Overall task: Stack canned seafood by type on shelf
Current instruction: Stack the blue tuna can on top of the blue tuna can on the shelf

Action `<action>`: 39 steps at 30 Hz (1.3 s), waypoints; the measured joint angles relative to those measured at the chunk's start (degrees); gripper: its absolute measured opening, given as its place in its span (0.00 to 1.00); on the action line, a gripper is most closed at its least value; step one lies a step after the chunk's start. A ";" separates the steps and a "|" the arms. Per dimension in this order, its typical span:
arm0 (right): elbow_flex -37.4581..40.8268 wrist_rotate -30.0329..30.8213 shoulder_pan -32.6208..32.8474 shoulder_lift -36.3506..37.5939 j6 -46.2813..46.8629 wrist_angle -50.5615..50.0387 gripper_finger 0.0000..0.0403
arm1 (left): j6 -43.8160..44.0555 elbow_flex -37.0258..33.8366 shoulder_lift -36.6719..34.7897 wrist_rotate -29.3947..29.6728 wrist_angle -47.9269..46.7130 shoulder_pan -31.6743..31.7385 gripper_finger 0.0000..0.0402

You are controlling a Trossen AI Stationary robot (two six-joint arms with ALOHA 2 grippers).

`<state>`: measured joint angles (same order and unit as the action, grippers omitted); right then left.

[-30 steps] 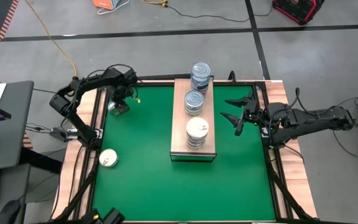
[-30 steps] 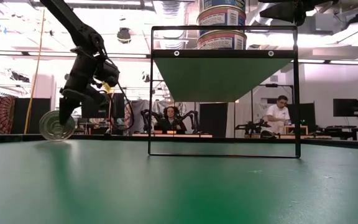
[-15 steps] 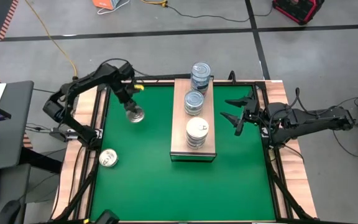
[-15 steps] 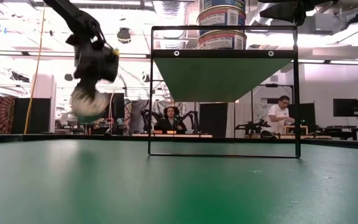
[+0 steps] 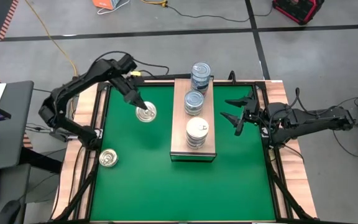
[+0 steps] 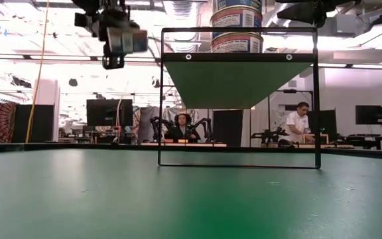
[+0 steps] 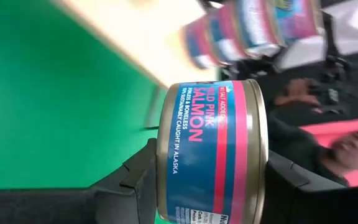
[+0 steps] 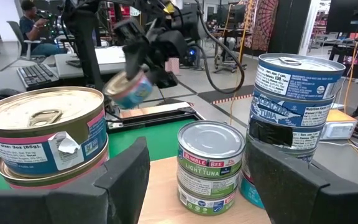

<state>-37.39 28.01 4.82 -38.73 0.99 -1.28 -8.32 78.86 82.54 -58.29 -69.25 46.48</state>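
Salmon tin, round and blue-pink labelled, we see gripped in the left claw above the green surface; right claw waits open beside the light-wood shelf.

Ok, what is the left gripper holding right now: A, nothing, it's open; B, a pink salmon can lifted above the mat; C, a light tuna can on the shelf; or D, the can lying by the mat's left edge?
B: the left gripper is clamped on a pink salmon can, and the high view shows it up over the green mat, left of the shelf.
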 joint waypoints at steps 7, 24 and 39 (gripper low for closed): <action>0.00 0.02 0.00 0.00 -0.04 0.00 0.73 | 4.68 1.98 0.00 -2.79 4.93 -6.74 0.44; 0.01 0.02 0.00 0.01 -0.38 -0.02 0.73 | 22.69 7.25 0.04 -2.81 31.44 -16.77 0.45; 0.01 0.04 0.01 -0.01 -0.08 0.53 0.73 | 37.18 8.55 0.07 4.45 57.77 -27.72 0.46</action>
<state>-37.39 28.05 4.83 -38.74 0.91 -0.75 28.86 87.42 82.61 -53.84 -11.48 18.76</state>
